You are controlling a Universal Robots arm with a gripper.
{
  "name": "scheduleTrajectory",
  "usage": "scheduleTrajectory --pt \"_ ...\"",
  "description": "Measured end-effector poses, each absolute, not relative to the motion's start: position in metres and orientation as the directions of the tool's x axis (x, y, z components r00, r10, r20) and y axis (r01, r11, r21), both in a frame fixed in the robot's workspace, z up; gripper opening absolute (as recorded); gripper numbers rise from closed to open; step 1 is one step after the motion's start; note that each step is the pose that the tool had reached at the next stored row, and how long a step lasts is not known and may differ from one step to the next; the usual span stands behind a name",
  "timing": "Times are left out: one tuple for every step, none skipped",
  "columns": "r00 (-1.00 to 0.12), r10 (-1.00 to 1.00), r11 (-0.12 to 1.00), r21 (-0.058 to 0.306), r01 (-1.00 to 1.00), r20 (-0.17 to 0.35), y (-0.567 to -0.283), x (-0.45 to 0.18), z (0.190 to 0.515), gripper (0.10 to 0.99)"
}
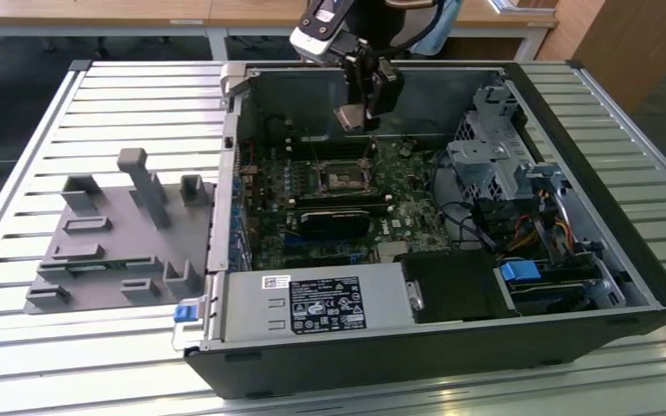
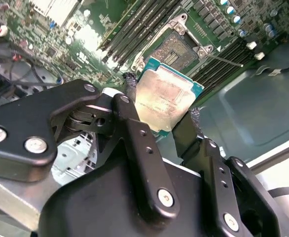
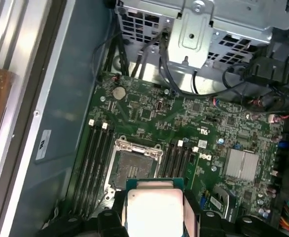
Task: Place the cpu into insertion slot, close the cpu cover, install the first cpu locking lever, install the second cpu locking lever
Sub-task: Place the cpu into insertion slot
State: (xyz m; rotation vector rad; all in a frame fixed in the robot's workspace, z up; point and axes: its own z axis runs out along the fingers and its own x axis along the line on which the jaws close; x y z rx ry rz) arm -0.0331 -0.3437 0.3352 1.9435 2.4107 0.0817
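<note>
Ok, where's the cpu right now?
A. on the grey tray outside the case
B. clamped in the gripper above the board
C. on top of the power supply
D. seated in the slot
B: the cpu is clamped in the gripper above the board, and the slot beneath it shows its bare dark centre.

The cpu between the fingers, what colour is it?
Pale silver metal top with a teal-green rim; the second wrist view shows the cpu best.
</note>
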Motion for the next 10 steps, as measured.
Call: scheduleTrajectory --pt "-0.199 0.98 0.198 0.068 0.978 -0.002 -0.3437 -0.0332 0.3345 0.541" --pt "-0.182 0.983 0.182 0.068 0.981 -0.002 -0.3437 -0.0331 0.3338 0.541" --pt "-0.165 0.986 0.164 0.068 0.984 -0.002 -0.3437 -0.0332 0.333 0.541" --pt "-0.147 0.989 0.147 0.068 0.987 -0.002 -0.3437 -0.0331 0.3323 0.541" --pt "-0.129 0.992 0.128 0.068 0.989 -0.002 -0.3437 -0.0331 0.3316 0.541" --pt "-0.111 0.994 0.111 0.068 0.992 -0.002 -0.3437 -0.0331 0.3311 0.541" --pt "-0.093 0.996 0.093 0.068 0.993 -0.002 -0.3437 -0.0331 0.3306 0.541" --pt "-0.076 0.997 0.076 0.068 0.995 -0.002 -0.3437 -0.0332 0.33 0.541" --pt "-0.064 0.998 0.064 0.068 0.996 -0.002 -0.3435 -0.0332 0.3293 0.541" --pt "-0.056 0.998 0.056 0.068 0.996 -0.002 -0.3431 -0.0333 0.3284 0.541"
